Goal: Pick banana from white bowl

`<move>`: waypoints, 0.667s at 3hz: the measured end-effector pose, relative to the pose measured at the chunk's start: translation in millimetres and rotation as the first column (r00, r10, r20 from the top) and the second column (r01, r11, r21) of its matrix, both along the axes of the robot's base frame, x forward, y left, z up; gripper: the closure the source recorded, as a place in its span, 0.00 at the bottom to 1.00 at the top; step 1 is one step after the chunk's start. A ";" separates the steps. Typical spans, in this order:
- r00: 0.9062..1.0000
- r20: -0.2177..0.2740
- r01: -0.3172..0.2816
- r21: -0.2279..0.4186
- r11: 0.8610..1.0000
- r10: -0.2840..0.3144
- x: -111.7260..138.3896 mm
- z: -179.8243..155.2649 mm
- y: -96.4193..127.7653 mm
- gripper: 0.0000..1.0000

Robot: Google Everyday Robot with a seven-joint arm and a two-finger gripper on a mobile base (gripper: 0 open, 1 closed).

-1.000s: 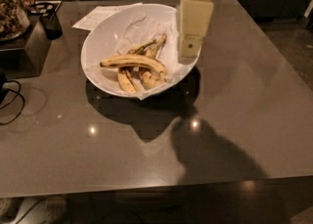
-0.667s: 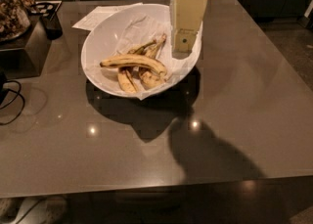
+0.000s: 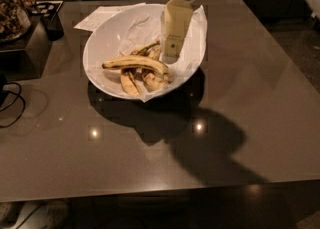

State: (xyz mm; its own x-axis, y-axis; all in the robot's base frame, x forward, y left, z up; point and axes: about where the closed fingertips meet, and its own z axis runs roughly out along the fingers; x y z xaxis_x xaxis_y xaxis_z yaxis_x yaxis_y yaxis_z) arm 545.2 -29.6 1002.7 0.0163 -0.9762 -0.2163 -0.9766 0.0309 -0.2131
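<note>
The white bowl point(image 3: 107, 33) sits at the back middle of the table, lined with crumpled white paper. The banana point(image 3: 134, 63), long and yellow with brown streaks, lies across the front of the bowl on top of shorter, browner pieces point(image 3: 142, 79). My gripper point(image 3: 173, 48) hangs down from the white arm head at the top of the view. Its pale yellow finger housing is over the right inner part of the bowl, just right of and behind the banana's right end, apart from it.
A flat white paper sheet point(image 3: 102, 16) lies behind the bowl at the left. A dark box point(image 3: 27, 48) with a small black container point(image 3: 51, 24) stands at the left edge. A black cable point(image 3: 12, 104) loops at the left. The brown table point(image 3: 240, 88) extends right and forward.
The gripper has moved left and slightly down, further into the bowl and closer to the bananas. The bananas have not moved.
</note>
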 end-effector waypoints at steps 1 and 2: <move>0.997 -0.065 0.030 0.001 1.000 -0.030 22.6 -24.8 3.0 0.18; 0.993 -0.102 0.061 0.002 0.998 -0.061 42.2 -42.2 2.8 0.41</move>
State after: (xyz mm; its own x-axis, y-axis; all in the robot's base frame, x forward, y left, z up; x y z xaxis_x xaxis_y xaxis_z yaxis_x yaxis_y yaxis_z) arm 587.4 -26.9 960.5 -0.0655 -0.9736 -0.2185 -0.9894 0.0919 -0.1128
